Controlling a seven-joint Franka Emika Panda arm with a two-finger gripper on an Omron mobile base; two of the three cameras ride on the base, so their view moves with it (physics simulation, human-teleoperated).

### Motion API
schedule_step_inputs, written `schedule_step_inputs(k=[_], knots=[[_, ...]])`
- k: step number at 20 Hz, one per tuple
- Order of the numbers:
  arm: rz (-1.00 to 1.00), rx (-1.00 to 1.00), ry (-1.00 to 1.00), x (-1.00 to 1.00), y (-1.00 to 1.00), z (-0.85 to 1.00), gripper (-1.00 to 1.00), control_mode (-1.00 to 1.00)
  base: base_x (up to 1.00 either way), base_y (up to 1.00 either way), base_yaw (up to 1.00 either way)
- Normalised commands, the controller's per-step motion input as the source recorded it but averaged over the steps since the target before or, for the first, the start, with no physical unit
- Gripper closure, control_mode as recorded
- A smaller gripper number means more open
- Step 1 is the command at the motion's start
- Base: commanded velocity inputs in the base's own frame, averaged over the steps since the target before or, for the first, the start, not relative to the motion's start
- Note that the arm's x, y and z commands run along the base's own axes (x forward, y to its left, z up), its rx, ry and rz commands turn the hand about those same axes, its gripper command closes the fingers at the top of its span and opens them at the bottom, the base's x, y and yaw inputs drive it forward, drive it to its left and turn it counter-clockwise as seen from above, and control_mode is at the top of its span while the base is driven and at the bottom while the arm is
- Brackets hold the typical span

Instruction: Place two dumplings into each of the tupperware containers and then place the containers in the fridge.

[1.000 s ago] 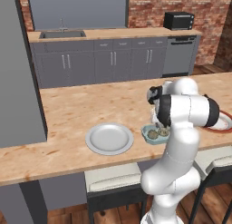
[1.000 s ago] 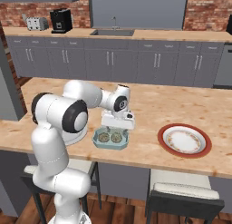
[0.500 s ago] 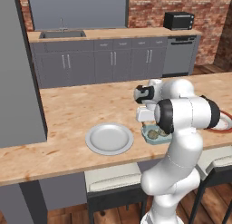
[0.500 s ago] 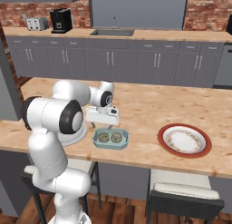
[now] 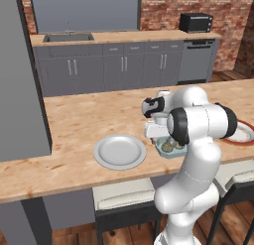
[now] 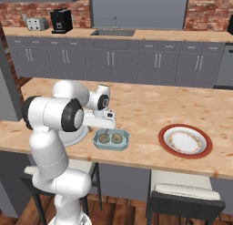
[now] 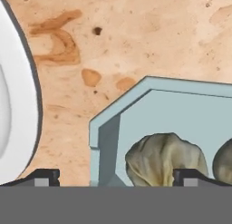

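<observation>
Since a second ago the hand has shifted above the light blue tub [image 5: 171, 149] towards its left end, and the tub hasn't budged. From the left base camera, that tub sits on the wooden worktop [image 5: 89, 120] beside the plain grey plate [image 5: 120, 152], partly behind the arm. Over to the right base camera: the gripper [image 6: 107, 127] hangs just above the tub's left end, two dumplings [image 6: 104, 138] side by side inside, red-rimmed plate [image 6: 185, 141] well apart. Hand camera: fingertips [image 7: 44, 177] set wide apart, holding nothing, straddling the tub's clipped corner.
</observation>
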Motion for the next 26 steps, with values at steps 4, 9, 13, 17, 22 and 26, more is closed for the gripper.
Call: schedule_step_inputs(k=[4,9,13,17,22,26], knots=[[0.0,-0.02,-0.05,-0.59,0.19,-0.06,-1.0,-1.0,0.0,0.0,0.0],[0.0,-0.06,-0.21,-0.32,0.2,0.06,-1.0,-1.0,0.0,0.0,0.0],[0.0,0.0,-0.2,0.0,0.0,0.27,-1.0,-1.0,0.0,0.0,0.0],[0.0,0.0,-0.04,0.4,0.09,0.05,-1.0,-1.0,0.0,0.0,0.0],[-0.02,0.0,0.0,0.76,0.09,0.0,-1.0,-1.0,0.0,0.0,0.0],[-0.14,0.0,0.02,0.0,0.0,0.0,-1.0,-1.0,0.0,0.0,0.0]])
